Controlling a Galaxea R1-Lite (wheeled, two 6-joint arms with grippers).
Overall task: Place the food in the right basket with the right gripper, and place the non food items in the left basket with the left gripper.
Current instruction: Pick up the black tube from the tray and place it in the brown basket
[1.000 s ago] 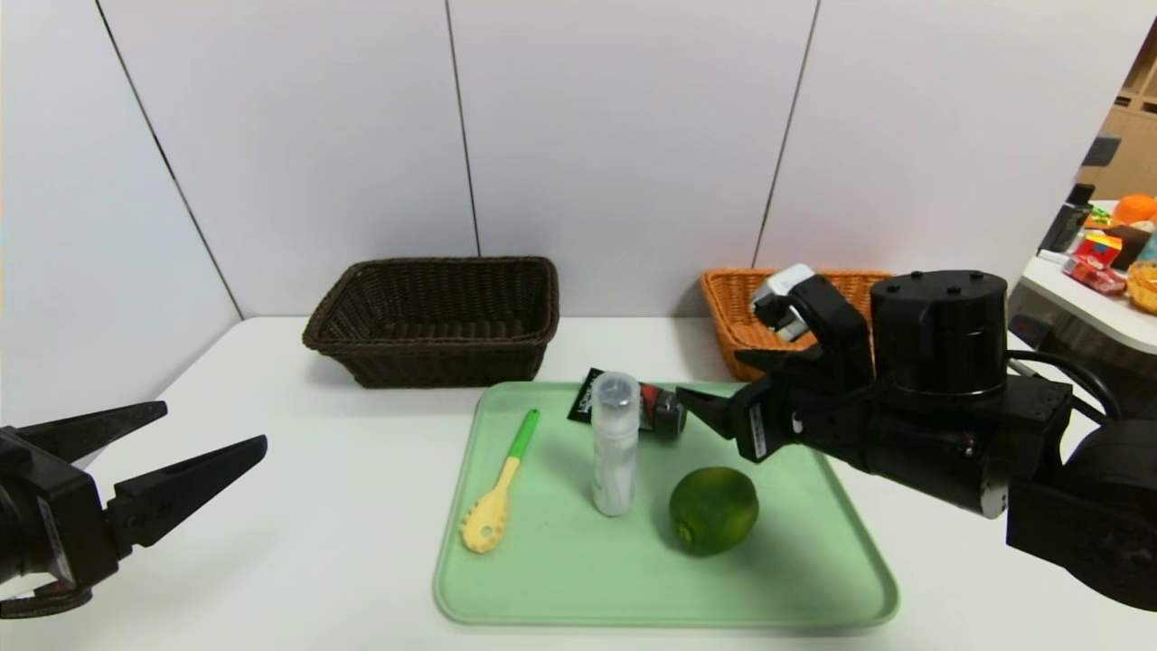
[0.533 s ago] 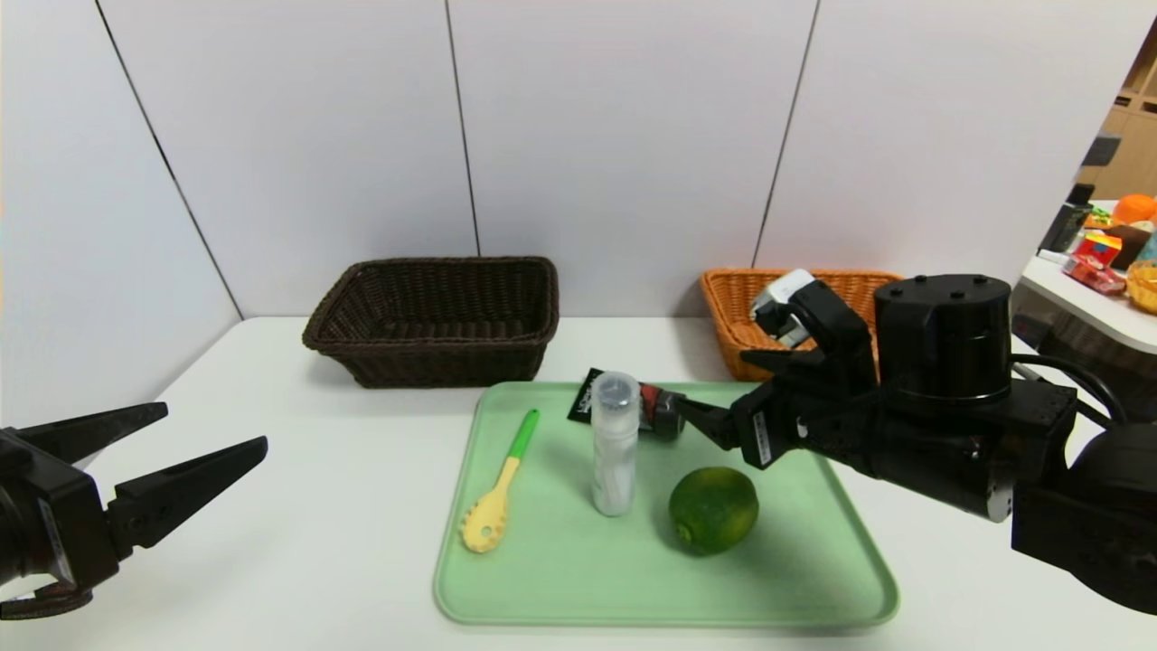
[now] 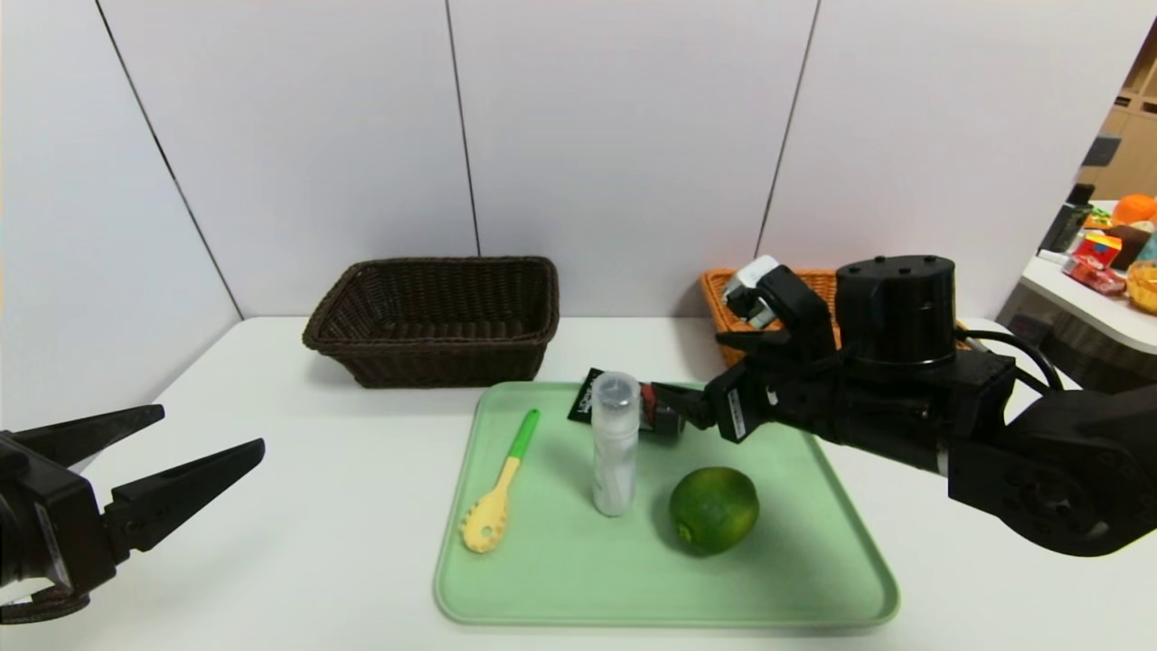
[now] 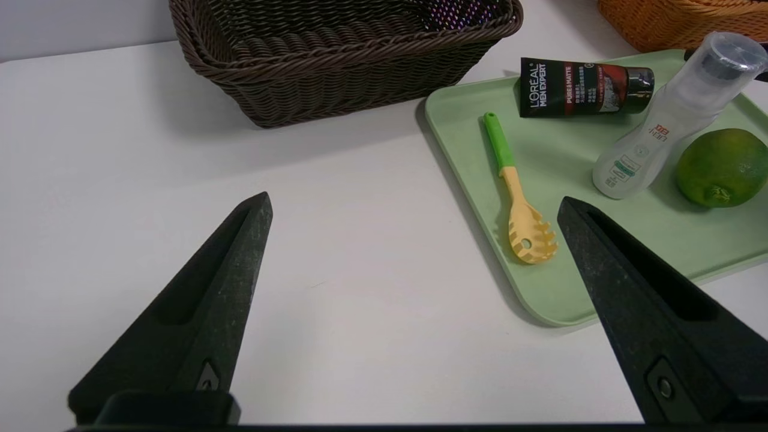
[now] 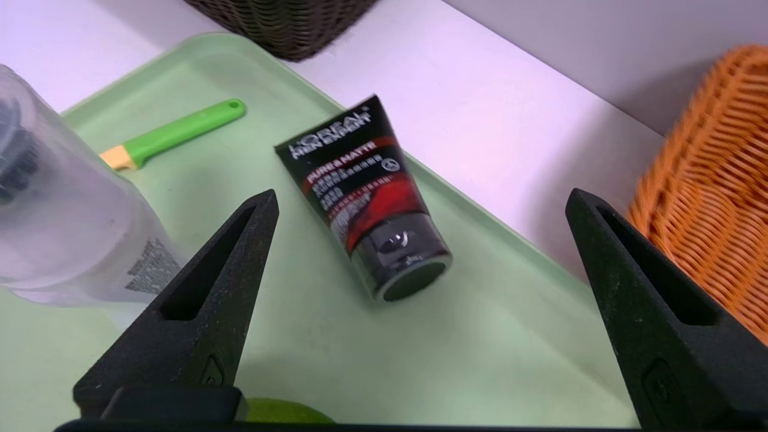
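Left tool [image 4: 414, 207]: jaws spread wide, hovering above bare white table [image 4: 120, 150], nothing between them. Dark brown wicker basket [image 4: 342, 54] sits beyond, near the green tray [image 4: 564, 300]. On tray: pasta spoon [image 4: 513, 192], green handle and yellow toothed head, lying flat; black L'Oreal tube [image 4: 579, 87] on its side beyond the spoon; translucent white bottle [image 4: 666, 120] standing, clear cap; lime [image 4: 723, 168] just beside the bottle. Orange basket [image 4: 684, 21] corner visible past the tray.

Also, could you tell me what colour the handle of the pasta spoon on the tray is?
Bright green, on a yellow head; the pasta spoon shows best in the left wrist view.
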